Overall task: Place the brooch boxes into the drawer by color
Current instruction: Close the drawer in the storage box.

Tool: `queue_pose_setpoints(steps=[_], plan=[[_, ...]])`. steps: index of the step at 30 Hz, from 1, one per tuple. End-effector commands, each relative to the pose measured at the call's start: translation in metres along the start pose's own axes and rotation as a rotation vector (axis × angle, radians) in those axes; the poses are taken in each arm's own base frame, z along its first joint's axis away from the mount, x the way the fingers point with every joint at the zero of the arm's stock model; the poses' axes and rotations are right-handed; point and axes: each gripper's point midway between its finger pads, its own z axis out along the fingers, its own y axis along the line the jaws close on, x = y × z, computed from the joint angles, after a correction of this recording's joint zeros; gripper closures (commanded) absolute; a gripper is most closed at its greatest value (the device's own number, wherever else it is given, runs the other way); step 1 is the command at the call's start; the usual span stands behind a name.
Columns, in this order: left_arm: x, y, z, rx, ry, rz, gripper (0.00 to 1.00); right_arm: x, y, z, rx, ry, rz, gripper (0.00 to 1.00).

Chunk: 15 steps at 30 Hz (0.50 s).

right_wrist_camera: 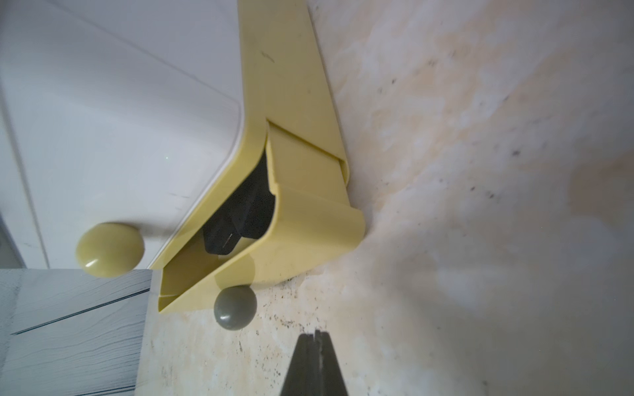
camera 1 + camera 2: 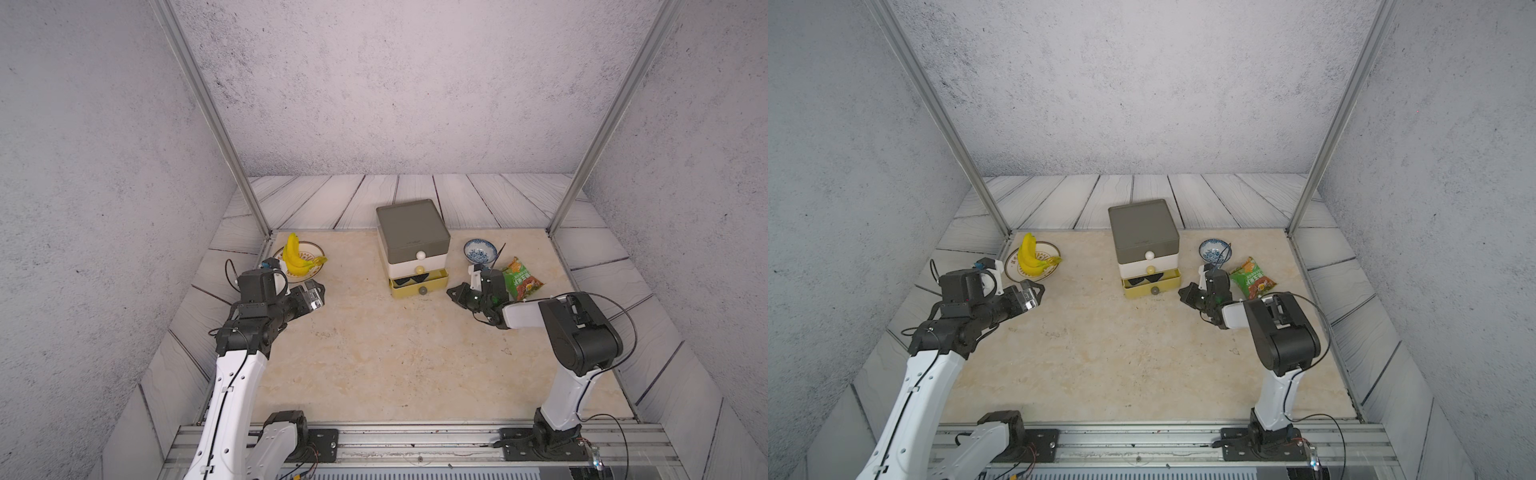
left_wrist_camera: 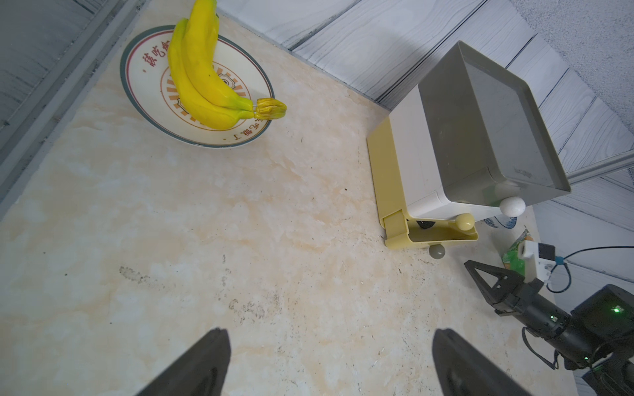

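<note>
The drawer [image 2: 409,224] [image 2: 1142,224] is a small three-tier cabinet at the table's back middle, grey on top, white in the middle, yellow at the bottom. Its yellow bottom tier [image 2: 432,284] [image 1: 302,212] is pulled partly out. Black brooch boxes [image 2: 401,281] [image 1: 240,212] [image 3: 425,224] lie inside it. My right gripper [image 2: 451,292] [image 2: 1182,292] [image 1: 315,332] is shut and empty, just right of the tier's grey knob [image 2: 423,290] [image 1: 235,307] and not touching it. My left gripper [image 2: 318,293] [image 2: 1038,293] [image 3: 329,334] hangs open and empty over bare table, left of the cabinet.
A plate [image 2: 316,248] with bananas [image 2: 293,259] sits at the back left, close to my left wrist. A blue-patterned bowl [image 2: 480,250] and a green snack packet [image 2: 521,278] lie at the back right, behind my right arm.
</note>
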Motion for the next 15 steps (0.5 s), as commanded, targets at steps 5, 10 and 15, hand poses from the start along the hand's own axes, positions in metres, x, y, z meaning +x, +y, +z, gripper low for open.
queue_pose_setpoints(steps=[5, 10, 15], plan=[[-0.002, 0.006, -0.004, -0.03, -0.021, 0.016, 0.02, -0.026, 0.019, 0.02, -0.076, -0.058, 0.006, 1.0], [-0.006, 0.002, -0.009, -0.021, -0.024, 0.012, 0.02, -0.036, 0.015, 0.034, -0.063, -0.077, -0.003, 1.0], [-0.01, 0.0, -0.011, -0.024, -0.032, 0.028, 0.02, -0.042, 0.014, 0.043, -0.063, -0.097, 0.013, 1.0]])
